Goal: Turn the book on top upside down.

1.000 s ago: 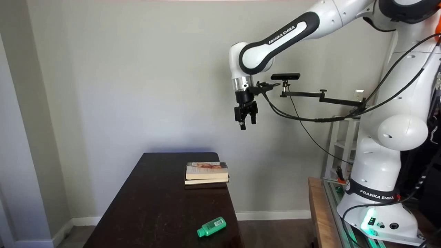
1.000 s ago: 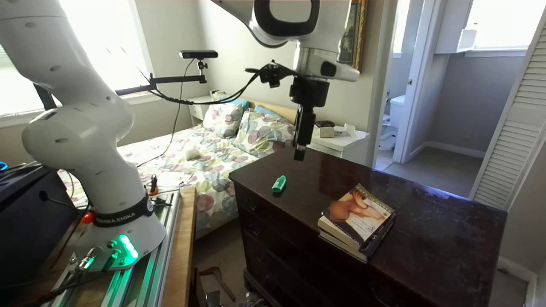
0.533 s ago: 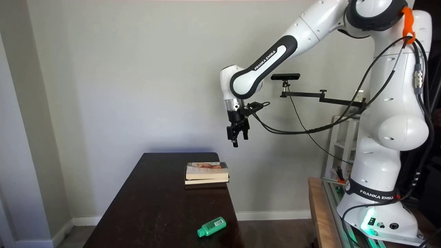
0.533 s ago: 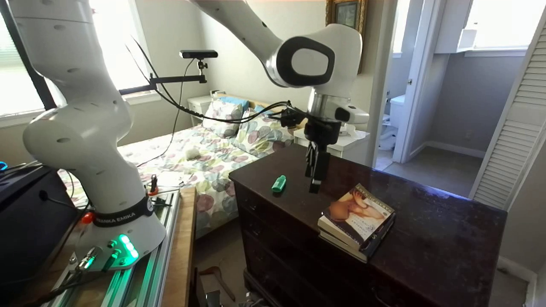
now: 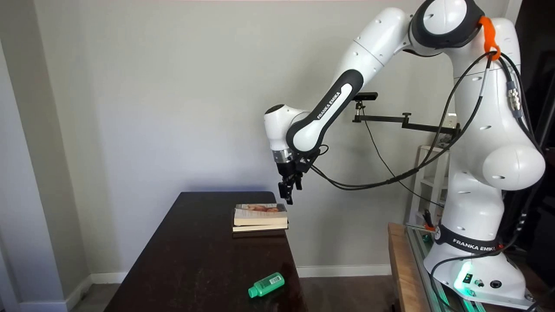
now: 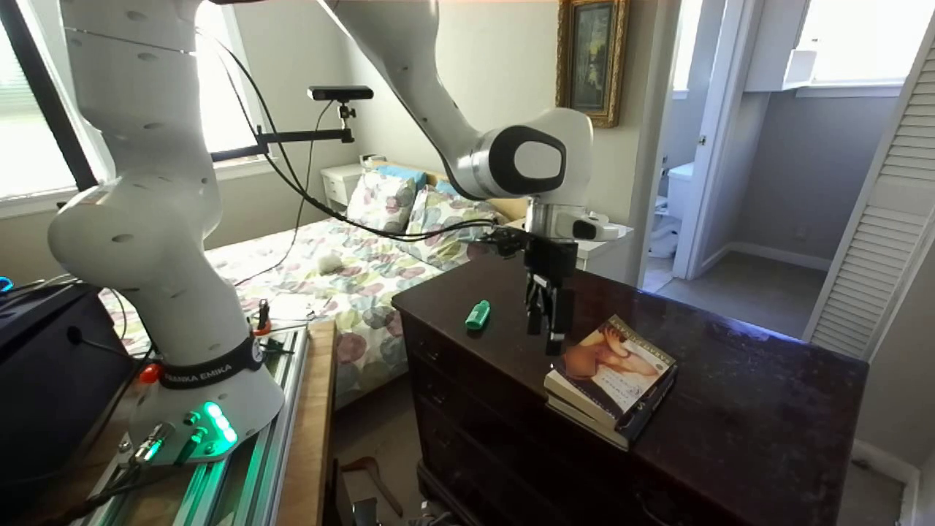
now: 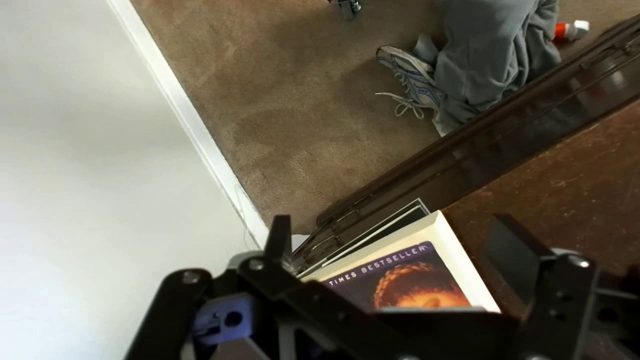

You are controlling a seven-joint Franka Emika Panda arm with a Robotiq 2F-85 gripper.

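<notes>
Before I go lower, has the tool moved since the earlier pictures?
Yes: in both exterior views, judged against the unmoved dresser, the tool has come down and moved nearer the top book.

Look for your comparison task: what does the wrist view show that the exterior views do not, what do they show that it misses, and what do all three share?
Only the wrist view: readable "BESTSELLER" lettering on the book on top, and the laces of a shoe.

Only the exterior views: the green bottle, lying on its side, and the robot's white arm.

Shared: the book on top resting on a lower book, the dark dresser under them, and the tool, its jaws clearly apart in the wrist view.
</notes>
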